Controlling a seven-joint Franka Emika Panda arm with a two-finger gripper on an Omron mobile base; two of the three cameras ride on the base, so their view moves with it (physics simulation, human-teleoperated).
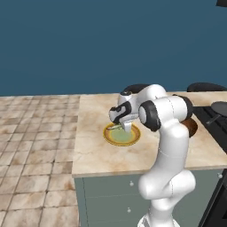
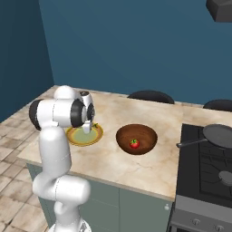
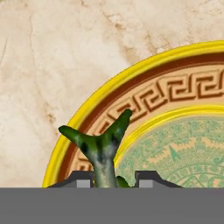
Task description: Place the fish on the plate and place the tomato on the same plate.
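Note:
In the hand view the fish (image 3: 101, 146), greenish with a forked tail, points up from between my finger tips and lies over the inner edge of the plate's yellow rim (image 3: 78, 118). My gripper (image 3: 114, 181) holds it just above the plate (image 1: 109, 135), at its far side, and the jaws stand narrow around the fish's body. From the right base view the gripper (image 2: 87, 129) hangs over the plate (image 2: 74, 138). The red tomato (image 2: 134, 143) sits in the brown wooden bowl (image 2: 123, 135), to the right of the plate.
A stove (image 2: 204, 167) with a dark frying pan (image 2: 219, 135) stands at the counter's right end. Two dark stool tops (image 2: 150, 96) show behind the counter. The marble counter's front edge (image 1: 133, 170) runs close below the plate.

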